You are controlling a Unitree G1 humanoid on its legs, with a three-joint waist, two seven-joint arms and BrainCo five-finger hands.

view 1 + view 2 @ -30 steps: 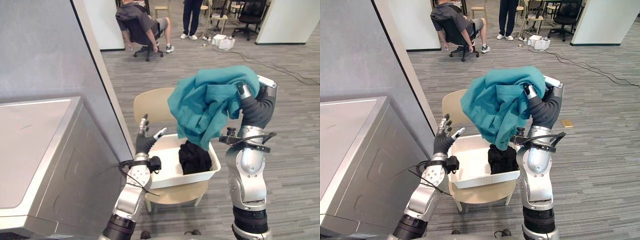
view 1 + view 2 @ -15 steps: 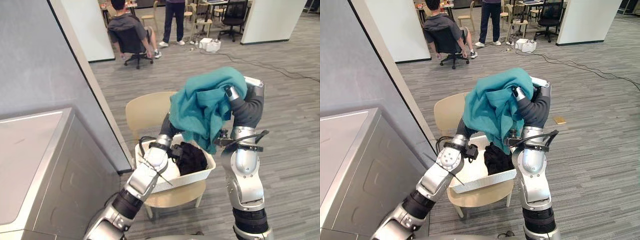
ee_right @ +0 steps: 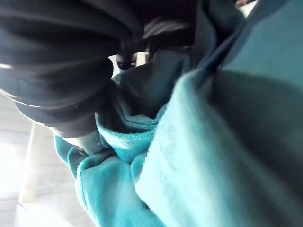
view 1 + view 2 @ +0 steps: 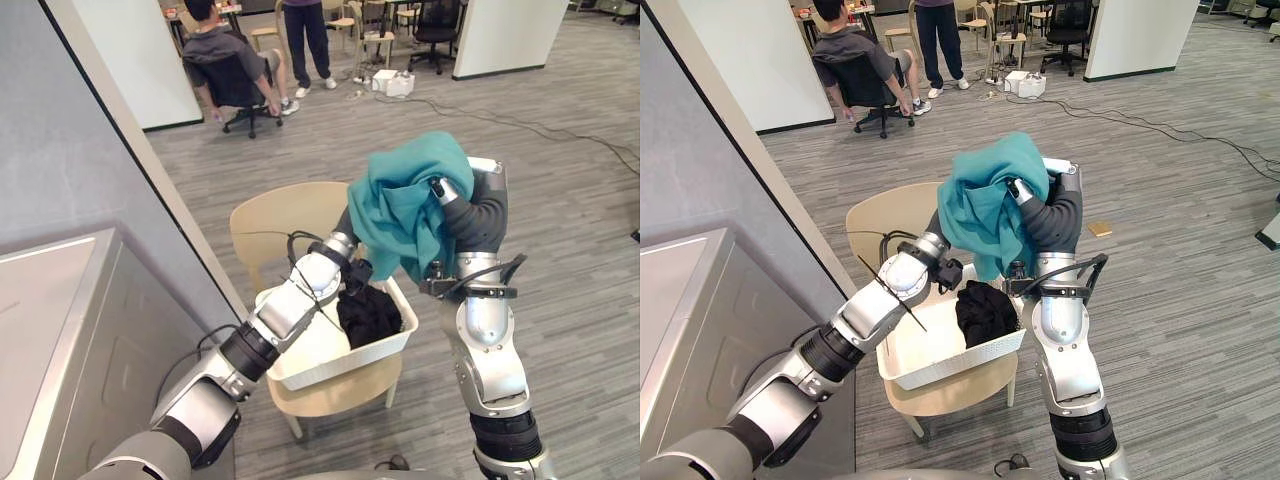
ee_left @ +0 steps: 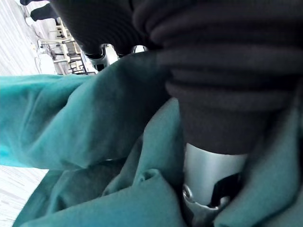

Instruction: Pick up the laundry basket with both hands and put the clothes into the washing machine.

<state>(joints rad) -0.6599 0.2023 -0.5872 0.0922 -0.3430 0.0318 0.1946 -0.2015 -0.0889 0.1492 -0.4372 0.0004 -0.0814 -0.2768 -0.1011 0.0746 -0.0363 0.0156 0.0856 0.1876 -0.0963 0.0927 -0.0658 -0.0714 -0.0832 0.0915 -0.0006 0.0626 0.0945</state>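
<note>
Head views: the right hand is raised, fingers clenched on a teal garment above the white laundry basket. The basket sits on a beige chair and holds black clothes. The left hand goes behind the garment.

Left wrist view: teal folds hide its fingers, so I cannot tell their state.

Right wrist view: teal cloth bunched against the hand.

A beige chair stood at centre frame. At the upper left one person sat on a black office chair; another stood just beside.

grey plank floor, white walls, office chairs at back.
</note>
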